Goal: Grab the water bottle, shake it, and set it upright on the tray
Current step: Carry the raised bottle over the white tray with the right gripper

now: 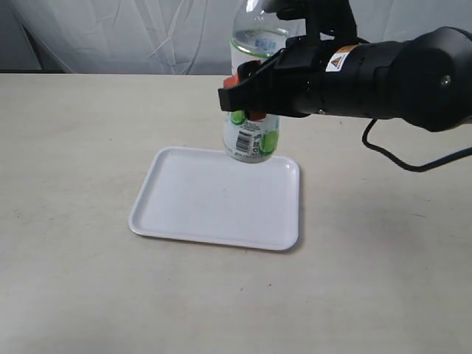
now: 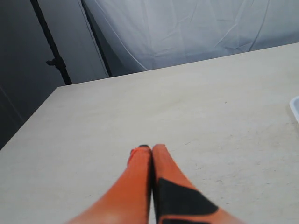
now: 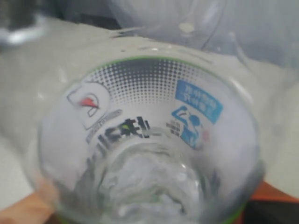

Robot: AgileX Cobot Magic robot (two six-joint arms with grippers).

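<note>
The water bottle [image 1: 252,140] hangs in the air over the far edge of the white tray [image 1: 192,214], its lower end a little above the rim. Its upper end is cut off by the top of the exterior view, so no cap shows. My right gripper [image 1: 247,99] is shut on the bottle's middle, over the green and white label. In the right wrist view the bottle [image 3: 145,116] fills the picture, seen end-on, with an orange finger [image 3: 275,193] at its side. My left gripper [image 2: 148,148] is shut on nothing above bare table and does not appear in the exterior view.
The tray lies flat near the middle of the pale table [image 1: 74,147], and a corner of it [image 2: 295,105] shows in the left wrist view. A black cable [image 1: 391,155] hangs from the right arm. White cloth [image 1: 147,37] backs the table.
</note>
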